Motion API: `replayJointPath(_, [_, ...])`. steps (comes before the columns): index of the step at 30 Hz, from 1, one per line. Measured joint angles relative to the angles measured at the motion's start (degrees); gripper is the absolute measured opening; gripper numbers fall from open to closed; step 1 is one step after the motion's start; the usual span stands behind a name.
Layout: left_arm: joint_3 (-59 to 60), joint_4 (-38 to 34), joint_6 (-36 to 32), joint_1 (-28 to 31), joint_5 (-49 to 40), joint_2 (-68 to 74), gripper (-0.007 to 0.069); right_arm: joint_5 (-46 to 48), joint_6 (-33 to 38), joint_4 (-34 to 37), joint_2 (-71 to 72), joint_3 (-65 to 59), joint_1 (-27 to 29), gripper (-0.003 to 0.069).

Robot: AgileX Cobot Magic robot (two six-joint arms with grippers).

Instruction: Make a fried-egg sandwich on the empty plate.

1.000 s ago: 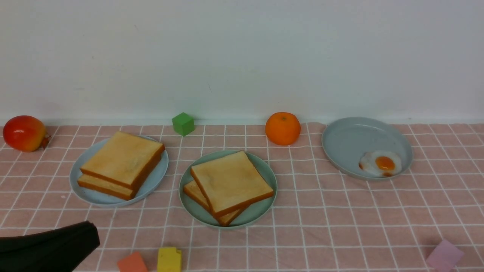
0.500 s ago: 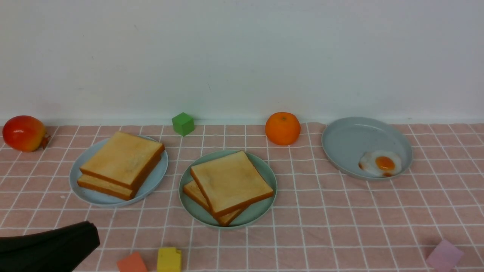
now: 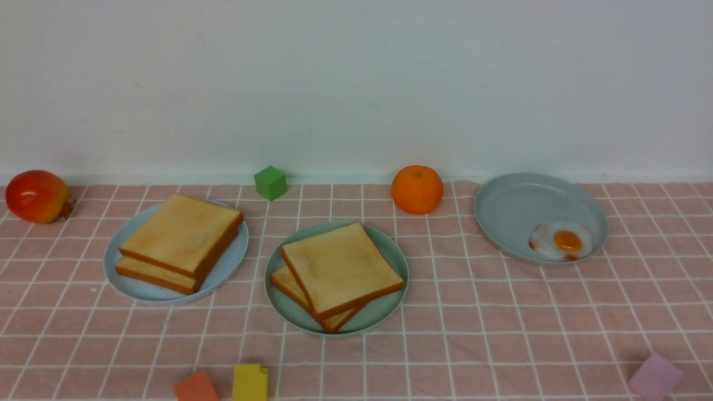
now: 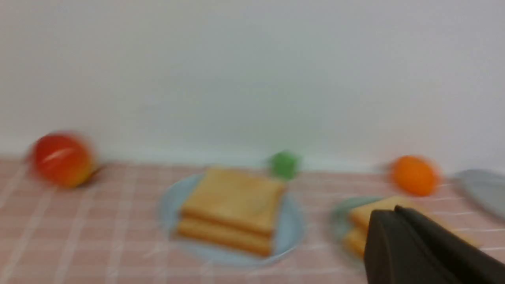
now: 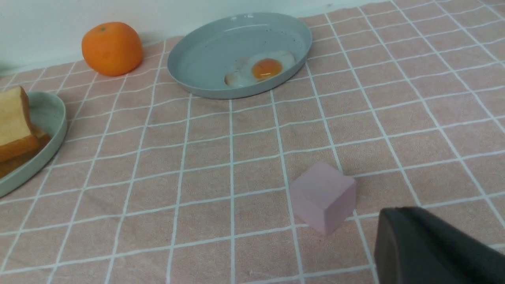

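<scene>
Both grippers are shut; square toast sandwich (image 3: 336, 276) sits on round mint plate (image 3: 387, 253).

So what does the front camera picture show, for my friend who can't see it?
Two toast slices are stacked on the mint-green plate in the middle of a pink checked cloth. Left is a pale blue plate with two more slices; right, a grey-blue plate holds a fried egg. No robot arm shows.

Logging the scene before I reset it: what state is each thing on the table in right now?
mint-green plate: holds two stacked, offset toast slices
pale blue plate: holds two stacked toasts
grey-blue plate: holds fried egg near its front rim
orange: on the cloth
left claw: looks shut, blurred
</scene>
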State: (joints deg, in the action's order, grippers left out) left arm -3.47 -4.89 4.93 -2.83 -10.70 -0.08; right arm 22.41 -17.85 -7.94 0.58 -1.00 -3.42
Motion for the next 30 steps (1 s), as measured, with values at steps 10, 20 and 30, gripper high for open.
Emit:
replayJointPath(10, [5.2,-1.7,4.5,4.7,-11.4,-0.5,-0.0013,0.0,0.0,0.0,0.0,0.0,0.0,0.002])
replayJointPath(20, [5.2,-1.9,6.0,4.7,-11.8,-0.5,-0.0013,0.0,0.0,0.0,0.0,0.0,0.0,0.0031])
replayJointPath(30, [5.2,-1.9,6.0,4.7,-11.8,-0.5,-0.0013,0.0,0.0,0.0,0.0,0.0,0.0,0.0048])
